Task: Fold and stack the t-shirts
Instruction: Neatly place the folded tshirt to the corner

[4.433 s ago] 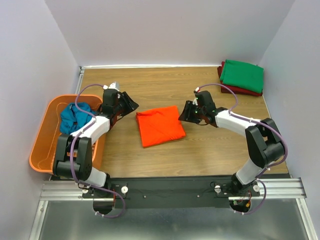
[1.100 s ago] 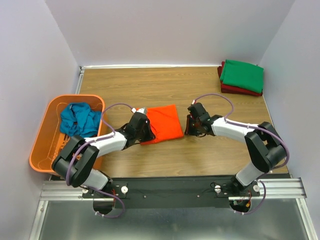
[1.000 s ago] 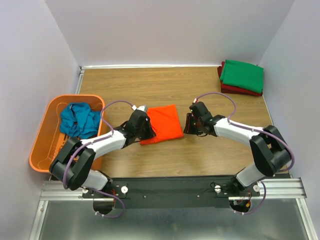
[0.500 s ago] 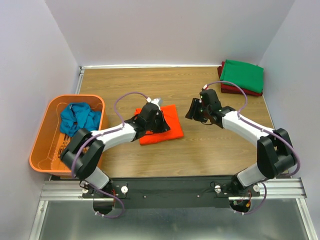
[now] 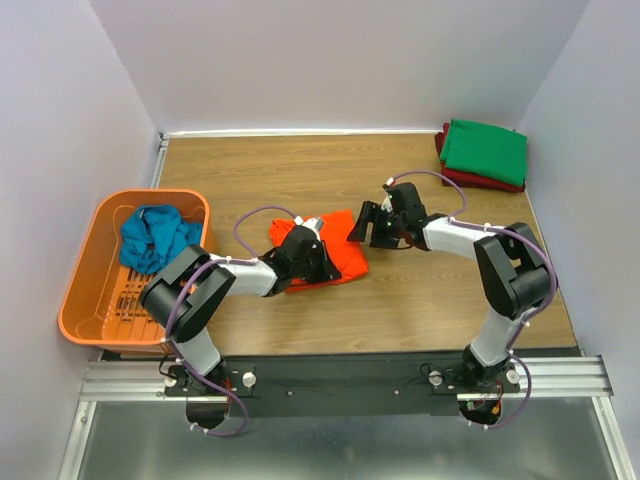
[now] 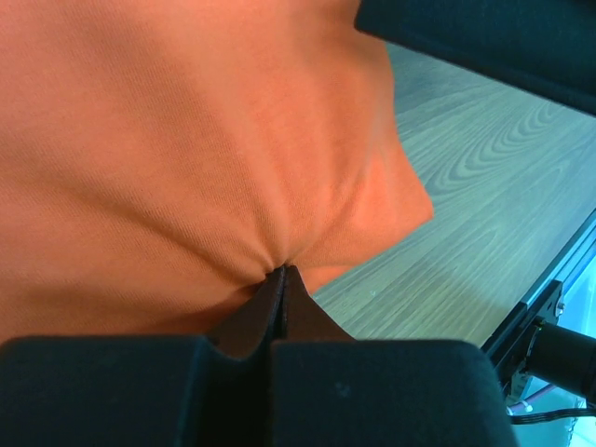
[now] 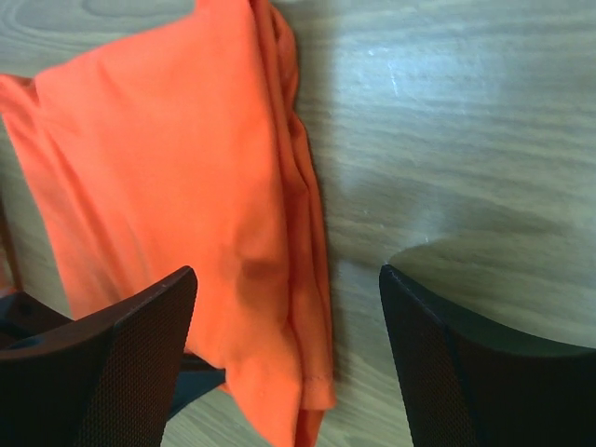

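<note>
Near side: left arm (image 5: pixel 235 272) low across the wood table (image 5: pixel 300 180), left tool (image 6: pixel 279 277) clenched on a bunched fold of the orange t-shirt (image 5: pixel 340 250). Right arm (image 5: pixel 460 238) bent back inward, right tool (image 7: pixel 284 279) spread wide above the shirt's opposite edge, gripping nothing. The shirt lies folded between both tools, skewed to the table edge; far behind the right tool, green t-shirt (image 5: pixel 485 150) atop dark red t-shirt (image 5: pixel 480 182), pale walls (image 5: pixel 330 60).
</note>
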You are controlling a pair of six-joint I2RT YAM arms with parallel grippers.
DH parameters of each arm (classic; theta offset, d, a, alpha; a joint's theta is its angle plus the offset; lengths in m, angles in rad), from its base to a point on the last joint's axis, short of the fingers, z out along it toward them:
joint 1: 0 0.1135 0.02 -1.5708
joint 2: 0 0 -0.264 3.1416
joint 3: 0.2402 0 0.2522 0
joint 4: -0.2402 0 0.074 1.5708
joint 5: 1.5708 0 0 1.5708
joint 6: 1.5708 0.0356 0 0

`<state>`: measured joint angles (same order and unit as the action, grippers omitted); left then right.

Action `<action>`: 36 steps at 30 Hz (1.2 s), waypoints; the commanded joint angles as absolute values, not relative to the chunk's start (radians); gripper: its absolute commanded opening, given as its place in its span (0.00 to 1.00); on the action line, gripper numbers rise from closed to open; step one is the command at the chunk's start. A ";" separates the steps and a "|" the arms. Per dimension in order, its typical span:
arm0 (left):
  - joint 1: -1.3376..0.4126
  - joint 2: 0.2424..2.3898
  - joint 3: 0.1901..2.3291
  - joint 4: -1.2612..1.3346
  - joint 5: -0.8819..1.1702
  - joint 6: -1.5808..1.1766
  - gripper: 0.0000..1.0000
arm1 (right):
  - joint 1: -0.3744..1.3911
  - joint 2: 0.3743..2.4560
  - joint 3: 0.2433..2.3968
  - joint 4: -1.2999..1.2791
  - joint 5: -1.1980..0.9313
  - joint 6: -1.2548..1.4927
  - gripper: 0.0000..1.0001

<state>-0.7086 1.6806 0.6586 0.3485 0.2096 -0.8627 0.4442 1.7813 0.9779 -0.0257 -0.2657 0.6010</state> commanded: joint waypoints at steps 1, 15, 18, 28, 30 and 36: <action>-0.723 1.713 0.627 0.227 0.187 -0.833 0.00 | 0.449 1.824 0.950 0.086 -0.337 0.581 0.86; -0.721 1.700 0.652 0.206 0.196 -0.815 0.00 | 0.558 1.986 1.003 0.069 -0.235 0.638 0.58; -0.723 1.686 0.653 0.199 0.198 -0.811 0.00 | 0.578 2.016 1.026 0.055 -0.192 0.640 0.43; -0.703 1.464 0.820 -0.064 0.074 -0.729 0.00 | 0.584 1.942 1.086 -0.094 0.158 0.523 0.01; -0.689 1.418 0.865 -0.141 0.054 -0.706 0.00 | 0.584 1.948 1.132 -0.123 0.193 0.476 0.01; -0.588 1.281 1.006 -0.277 0.029 -0.601 0.00 | 0.575 1.942 1.224 -0.193 0.299 0.401 0.01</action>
